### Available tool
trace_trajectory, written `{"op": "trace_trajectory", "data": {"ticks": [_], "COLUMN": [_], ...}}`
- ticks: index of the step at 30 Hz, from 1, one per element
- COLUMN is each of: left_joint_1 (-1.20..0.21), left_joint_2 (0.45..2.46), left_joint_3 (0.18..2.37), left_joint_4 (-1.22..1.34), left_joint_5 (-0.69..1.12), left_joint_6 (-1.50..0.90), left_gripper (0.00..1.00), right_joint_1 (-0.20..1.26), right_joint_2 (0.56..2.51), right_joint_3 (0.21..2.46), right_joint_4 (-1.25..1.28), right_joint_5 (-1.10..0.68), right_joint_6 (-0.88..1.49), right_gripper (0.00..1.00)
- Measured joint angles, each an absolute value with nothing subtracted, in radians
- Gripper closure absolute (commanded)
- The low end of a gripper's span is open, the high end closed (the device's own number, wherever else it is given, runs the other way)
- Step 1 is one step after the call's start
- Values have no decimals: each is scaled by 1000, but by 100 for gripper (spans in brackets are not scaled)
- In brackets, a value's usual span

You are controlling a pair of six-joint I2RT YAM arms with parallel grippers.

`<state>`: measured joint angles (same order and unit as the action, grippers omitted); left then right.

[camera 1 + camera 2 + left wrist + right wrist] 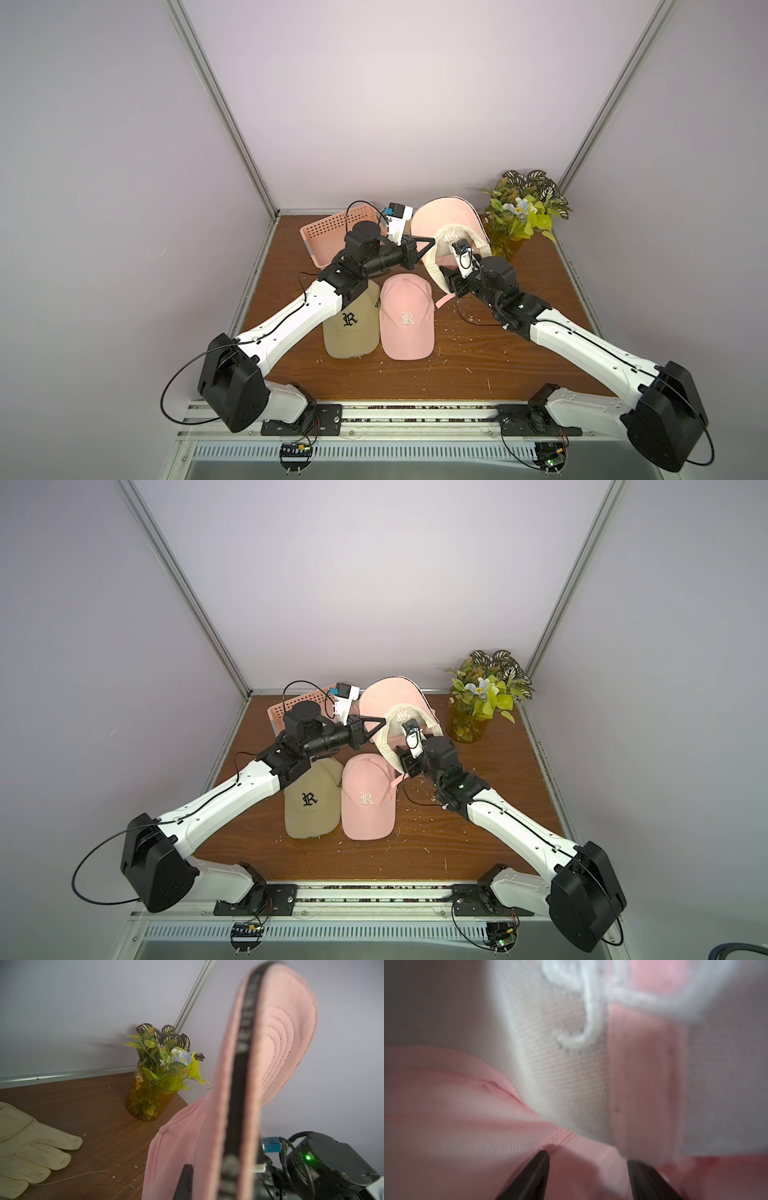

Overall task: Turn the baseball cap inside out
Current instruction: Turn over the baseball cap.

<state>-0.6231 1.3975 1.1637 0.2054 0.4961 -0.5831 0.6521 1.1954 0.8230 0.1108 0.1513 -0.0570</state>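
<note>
A pink baseball cap [440, 216] [390, 696] is held up above the back of the table, brim up, with its white lining facing the camera in both top views. My left gripper [428, 248] [380, 725] is shut on the cap's rim; the left wrist view shows one dark finger [186, 1180] against the pink crown beside the black inner band [239, 1105]. My right gripper [586, 1157] reaches into the cap from below. Its jaws stand open, tips against pink fabric [446, 1095] next to white mesh lining [566, 1084]. In the top views the right fingers are hidden inside the cap.
A tan cap [351, 328] and a second pink cap [407, 322] lie side by side at mid-table under the arms. A pink perforated basket [332, 232] stands at the back left. A yellow vase of flowers [519, 216] is in the back right corner. A cream glove [31, 1151] lies on the wood.
</note>
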Motion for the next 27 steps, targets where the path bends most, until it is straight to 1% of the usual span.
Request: {"op": "trace_trajectory", "data": {"ticks": [4, 7, 10, 15, 16, 18, 21, 22, 24, 27], "left_joint_1": [-623, -623, -623, -623, -623, -623, -624, -624, -625, -629], "left_joint_2": [1398, 1398, 1398, 1413, 1418, 1428, 1434, 1434, 1434, 1434], "left_joint_3": [1164, 1164, 1164, 1166, 1166, 1166, 1166, 1166, 1166, 1166], "left_joint_4": [200, 194, 195, 211, 211, 211, 210, 211, 213, 213], "left_joint_5": [508, 501, 491, 485, 485, 488, 498, 502, 518, 542], "left_joint_6": [-593, -592, -591, -592, -592, -593, -596, -597, -603, -619], "left_gripper": [97, 98, 98, 98, 99, 99, 99, 99, 99, 99], "right_joint_1": [662, 668, 673, 673, 673, 675, 676, 678, 679, 679], "right_joint_2": [1195, 1182, 1129, 1024, 1014, 1005, 1015, 1019, 1034, 1058], "right_joint_3": [806, 806, 802, 801, 801, 801, 801, 801, 801, 801], "right_joint_4": [123, 120, 111, 139, 151, 182, 217, 229, 262, 313], "right_joint_5": [156, 151, 130, 88, 83, 83, 113, 127, 157, 189], "right_joint_6": [-69, -84, -94, -98, -98, -98, -94, -86, -83, -80], "right_gripper": [27, 27, 29, 37, 40, 50, 74, 78, 83, 85]}}
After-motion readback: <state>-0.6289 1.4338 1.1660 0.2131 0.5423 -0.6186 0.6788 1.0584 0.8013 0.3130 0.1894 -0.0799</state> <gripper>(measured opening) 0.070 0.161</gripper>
